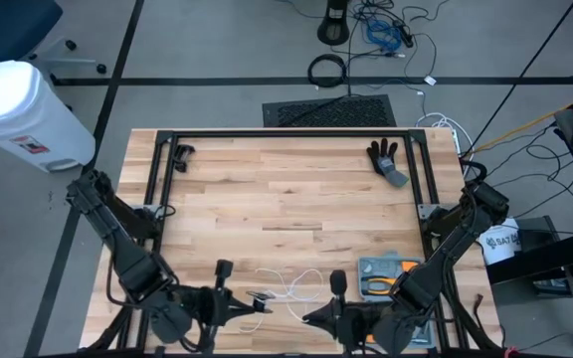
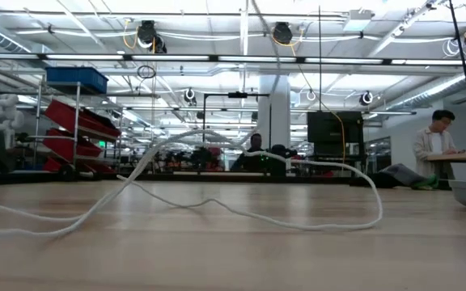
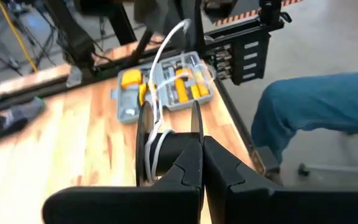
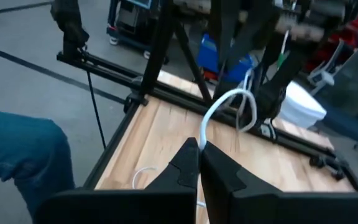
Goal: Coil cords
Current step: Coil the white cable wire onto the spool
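A thin white cord [image 1: 288,283] lies in slack loops on the wooden table near its front edge, and in the low view [image 2: 217,202] part of it arches up off the wood. It runs to a small black reel [image 3: 149,146] with a few white turns wound on it. My left gripper [image 1: 257,298] is shut at the reel well above the front of the table. My right gripper [image 1: 311,318] is close to its right and shut on the cord [image 4: 225,99]. My left gripper [image 3: 202,146] is shut on the black reel at its near rim [image 3: 194,134]; the fingers themselves hide the exact place. The fingers come roughly level from the table's left. The wound cord [image 3: 157,149] leaves the reel and rises slack toward the right arm. My right gripper [image 4: 199,149] pinches a single strand of the white cord [image 4: 202,134] between its two fingertips. The fingers come roughly level from the table's right. Beyond the tips the cord stands up in a slack loop [image 4: 238,96], clear of the table.
A grey tool case with orange tools [image 1: 381,273] lies at the front right, beside the right arm. A black glove [image 1: 386,159] lies at the back right. A black frame rail [image 1: 286,134] runs round the table. A person's leg in blue jeans [image 3: 316,106] is at the near edge.
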### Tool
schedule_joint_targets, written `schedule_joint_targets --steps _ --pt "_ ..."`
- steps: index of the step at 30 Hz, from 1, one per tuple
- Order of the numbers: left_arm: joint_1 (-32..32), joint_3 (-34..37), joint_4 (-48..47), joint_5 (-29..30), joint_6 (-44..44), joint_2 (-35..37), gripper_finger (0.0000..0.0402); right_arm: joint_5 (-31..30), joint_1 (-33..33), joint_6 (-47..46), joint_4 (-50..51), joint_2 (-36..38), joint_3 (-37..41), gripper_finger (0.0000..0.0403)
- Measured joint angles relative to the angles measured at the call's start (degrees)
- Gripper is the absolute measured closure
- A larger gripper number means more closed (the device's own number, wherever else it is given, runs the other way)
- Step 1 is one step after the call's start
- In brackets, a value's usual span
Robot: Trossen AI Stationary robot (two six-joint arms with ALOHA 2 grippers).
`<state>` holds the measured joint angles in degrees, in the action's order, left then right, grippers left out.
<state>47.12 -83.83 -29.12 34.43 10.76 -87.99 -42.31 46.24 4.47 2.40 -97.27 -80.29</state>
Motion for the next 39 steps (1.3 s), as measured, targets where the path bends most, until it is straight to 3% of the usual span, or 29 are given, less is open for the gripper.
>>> schedule_joint_targets --steps 9,14,24,33,39 --pt "-0.6 0.0 -1.5 -0.4 3.9 0.0 0.0400 0.3 1.0 5.3 -0.1 -0.1 -3.4 0.0403" --pt "-0.7 0.0 -1.0 -4.7 4.7 -0.2 0.0400 0.5 1.3 8.5 -0.2 0.0 -5.7 0.0403" --pt "-2.2 0.0 8.3 -19.9 -10.6 -4.7 0.0400 3.5 -0.9 15.3 -1.5 -0.4 -5.8 0.0403" --pt "-6.6 0.0 9.6 -24.7 -11.7 -6.2 0.0400 3.4 -2.4 18.8 -6.0 -1.4 -5.8 0.0403" --pt "-7.5 0.0 13.6 -26.8 -18.9 -7.5 0.0400 3.4 -4.4 18.5 -7.8 -3.2 -5.8 0.0403"
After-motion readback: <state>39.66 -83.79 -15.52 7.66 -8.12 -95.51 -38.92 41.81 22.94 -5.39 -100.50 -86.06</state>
